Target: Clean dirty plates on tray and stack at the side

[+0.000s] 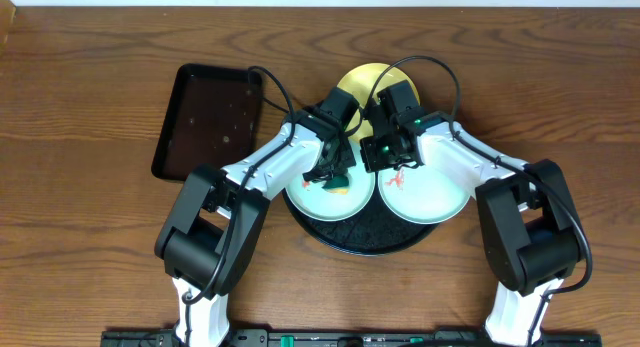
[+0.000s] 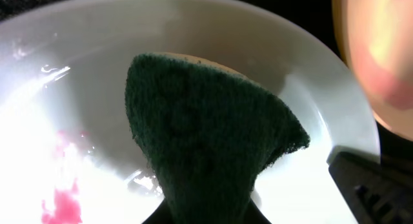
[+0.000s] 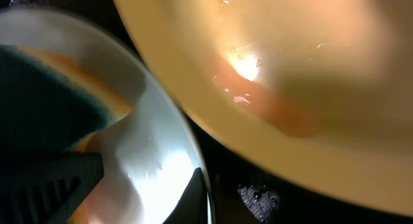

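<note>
The round black tray (image 1: 365, 239) holds three plates. A pale yellow plate (image 1: 362, 84) with an orange smear (image 3: 284, 117) lies at the back. Two mint-blue plates lie in front, one left (image 1: 312, 202) and one right (image 1: 432, 195), which has red smears. My left gripper (image 1: 338, 175) is shut on a dark green sponge (image 2: 206, 140) and presses it into the left plate (image 2: 303, 185), beside a pink-red smear (image 2: 61, 201). My right gripper (image 1: 378, 157) has one finger (image 3: 195, 197) on the inner rim of the left plate (image 3: 155, 153). Its other finger is just outside the rim.
A smaller rectangular black tray (image 1: 205, 122) lies on the brown wooden table (image 1: 90, 237) to the left of the round tray. The two arms come close together over the tray's middle, with cables looping above them.
</note>
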Robot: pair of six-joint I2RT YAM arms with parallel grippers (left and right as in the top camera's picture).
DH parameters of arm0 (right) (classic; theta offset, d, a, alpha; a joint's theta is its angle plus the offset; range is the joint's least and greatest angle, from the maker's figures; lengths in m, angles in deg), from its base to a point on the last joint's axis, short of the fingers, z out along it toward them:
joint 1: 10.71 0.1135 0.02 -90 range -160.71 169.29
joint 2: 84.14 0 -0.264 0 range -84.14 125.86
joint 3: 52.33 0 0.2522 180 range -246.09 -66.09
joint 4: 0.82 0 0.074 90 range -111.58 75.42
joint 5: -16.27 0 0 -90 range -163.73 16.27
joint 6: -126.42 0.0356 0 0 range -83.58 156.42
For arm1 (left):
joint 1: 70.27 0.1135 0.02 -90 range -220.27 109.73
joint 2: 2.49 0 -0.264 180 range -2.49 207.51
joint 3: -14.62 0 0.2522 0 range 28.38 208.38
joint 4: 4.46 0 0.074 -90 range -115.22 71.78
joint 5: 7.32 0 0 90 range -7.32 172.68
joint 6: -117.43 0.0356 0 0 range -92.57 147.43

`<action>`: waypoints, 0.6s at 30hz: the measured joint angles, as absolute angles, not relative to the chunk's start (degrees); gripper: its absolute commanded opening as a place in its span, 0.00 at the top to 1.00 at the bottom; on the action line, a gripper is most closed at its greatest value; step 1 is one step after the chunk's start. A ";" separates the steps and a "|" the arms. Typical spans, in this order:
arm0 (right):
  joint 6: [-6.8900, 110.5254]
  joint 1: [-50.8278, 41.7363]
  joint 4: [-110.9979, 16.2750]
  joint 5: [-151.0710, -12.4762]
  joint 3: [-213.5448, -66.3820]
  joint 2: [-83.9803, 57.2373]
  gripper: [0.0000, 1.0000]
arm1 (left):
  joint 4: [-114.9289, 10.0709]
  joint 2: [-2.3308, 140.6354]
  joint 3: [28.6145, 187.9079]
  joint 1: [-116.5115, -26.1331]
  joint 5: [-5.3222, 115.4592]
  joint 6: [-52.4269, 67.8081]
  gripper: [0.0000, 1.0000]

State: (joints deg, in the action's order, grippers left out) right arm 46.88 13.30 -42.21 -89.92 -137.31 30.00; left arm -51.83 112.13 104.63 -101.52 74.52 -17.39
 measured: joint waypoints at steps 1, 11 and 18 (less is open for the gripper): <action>46.81 13.39 -42.39 -89.85 -137.31 30.00 0.99 | -51.83 112.13 104.63 -101.52 74.54 -17.37 0.85; 46.66 13.54 -43.33 -89.78 -137.55 30.00 0.99 | -51.63 112.13 104.63 -101.52 74.50 -17.54 0.64; 46.68 13.58 -44.12 -89.78 -137.70 30.00 0.99 | -51.39 112.05 104.63 -101.52 74.46 -17.52 0.39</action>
